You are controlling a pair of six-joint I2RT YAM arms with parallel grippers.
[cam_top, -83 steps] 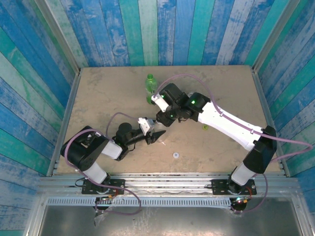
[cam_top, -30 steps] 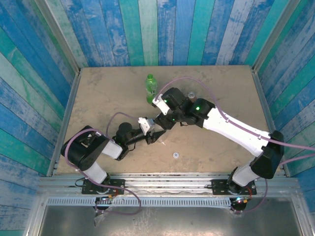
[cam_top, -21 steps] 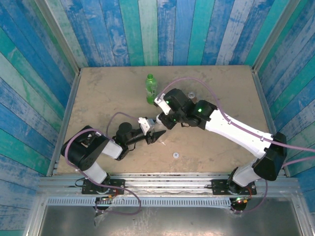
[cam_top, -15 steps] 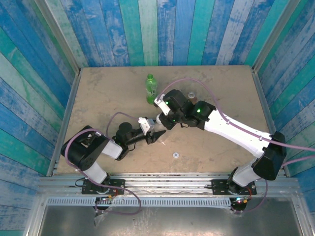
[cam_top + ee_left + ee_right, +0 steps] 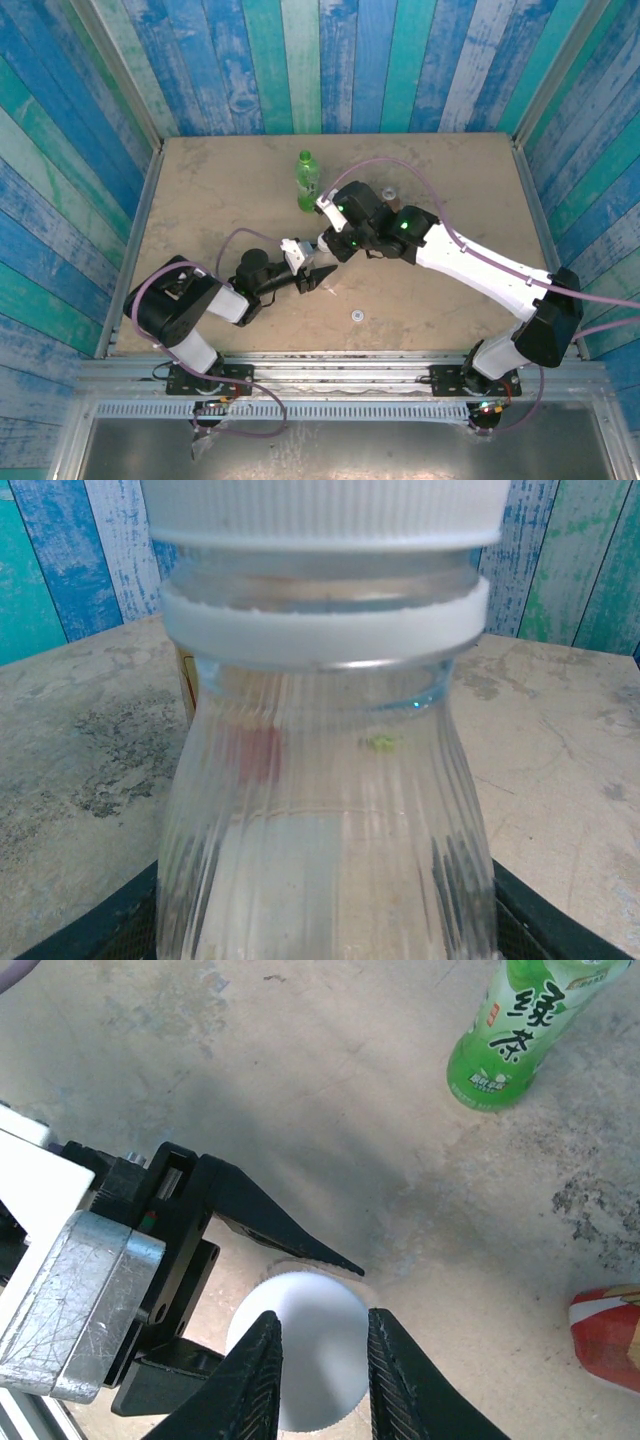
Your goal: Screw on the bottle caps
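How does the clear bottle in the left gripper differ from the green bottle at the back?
The clear bottle is see-through and ribbed; the green bottle is green with a printed label. The clear bottle sits in the left gripper with a white cap on its neck; the green bottle stands free on the table. Both stand upright.

White cap, clear ribbed bottle, green bottle, blue-teal plank walls.

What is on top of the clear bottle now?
A white cap sits on the neck of the clear bottle, with the right gripper just above it. The bottle's mouth under the cap is covered.
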